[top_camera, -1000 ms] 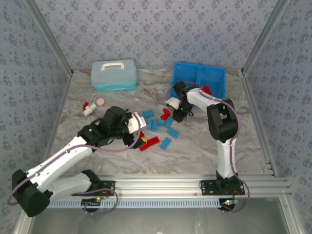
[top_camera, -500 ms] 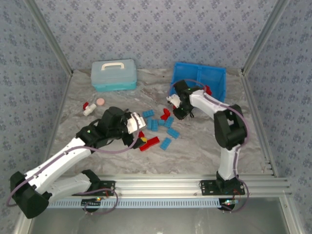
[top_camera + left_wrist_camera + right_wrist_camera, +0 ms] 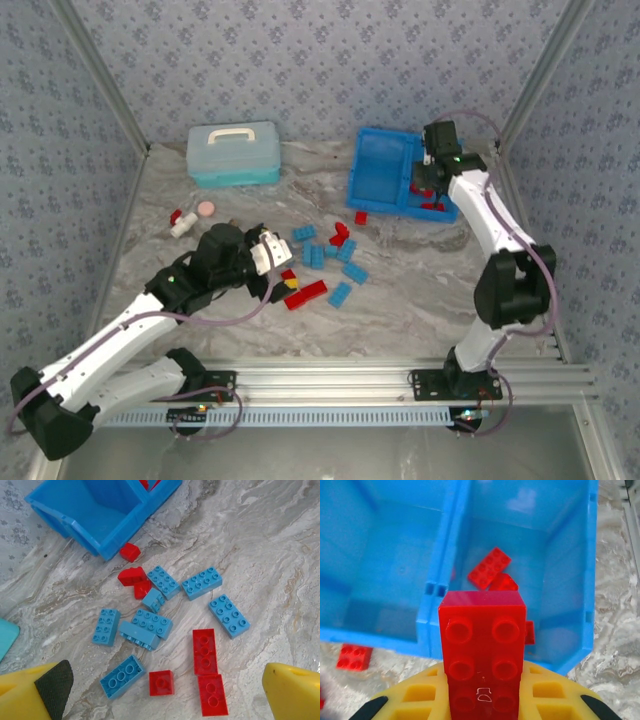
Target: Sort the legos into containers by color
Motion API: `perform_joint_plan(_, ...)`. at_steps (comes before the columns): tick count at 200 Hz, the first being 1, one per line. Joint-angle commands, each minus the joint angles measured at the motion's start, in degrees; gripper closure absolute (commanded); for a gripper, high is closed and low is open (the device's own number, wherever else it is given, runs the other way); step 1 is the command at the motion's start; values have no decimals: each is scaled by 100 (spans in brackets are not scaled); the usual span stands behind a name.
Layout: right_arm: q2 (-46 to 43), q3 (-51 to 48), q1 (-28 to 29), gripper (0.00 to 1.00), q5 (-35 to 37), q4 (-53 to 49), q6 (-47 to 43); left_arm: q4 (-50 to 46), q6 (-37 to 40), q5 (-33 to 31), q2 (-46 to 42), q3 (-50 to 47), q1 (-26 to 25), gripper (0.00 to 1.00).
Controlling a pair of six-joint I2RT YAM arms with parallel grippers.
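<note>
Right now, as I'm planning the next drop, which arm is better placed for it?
Right. The right fingers are shut on a red studded plastic brick at the compartment of the bright blue plastic tray holding other red bricks. The left fingers hang open above loose bricks.

1. A robot test cell in a lab, not a home: a small closed bay walled on three sides by grey-blue panels with a repeating flower print (image 3: 320,60).
2. Bare silver aluminium struts (image 3: 100,75) frame the corners, and a slotted aluminium rail (image 3: 330,378) runs along the near edge.
3. Two white-and-black jointed robot arms, left (image 3: 120,332) and right (image 3: 497,222), are bolted to that rail.
4. The grey marble-patterned tabletop (image 3: 420,300) carries small red and light blue plastic studded bricks (image 3: 316,256), lying loose like staged props.
</note>
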Motion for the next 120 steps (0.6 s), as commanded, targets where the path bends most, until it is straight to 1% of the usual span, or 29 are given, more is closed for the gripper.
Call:
perform_joint_plan(1, 792, 678, -48, 75, 628, -402, 574, 178, 75, 28, -223, -42, -36, 1)
perform_joint_plan(33, 1533, 1067, -483, 75, 150, -387, 977, 206, 101, -11, -246, -77, -31, 1)
perform_joint_plan(58, 1945, 1316, -562, 74, -229, -387, 922, 169, 97, 15, -163, -54, -31, 1)
perform_joint_plan(80, 2322, 1542, -568, 71, -289, -532, 929, 154, 101, 10, -133, -41, -37, 1)
perform_joint_plan(91, 2447, 1589, -587, 66, -321, -577, 974, 151, 101, 20, -128, -35, -34, 1)
perform_joint_plan(107, 2471, 1572, -582, 52, -285, -596, 1014, 144, 93, 14, -141, -32, -37, 1)
perform_joint_plan(120, 2343, 1503, -564, 47, -207, -568, 1006, 145, 92, 10, -145, -46, -37, 1)
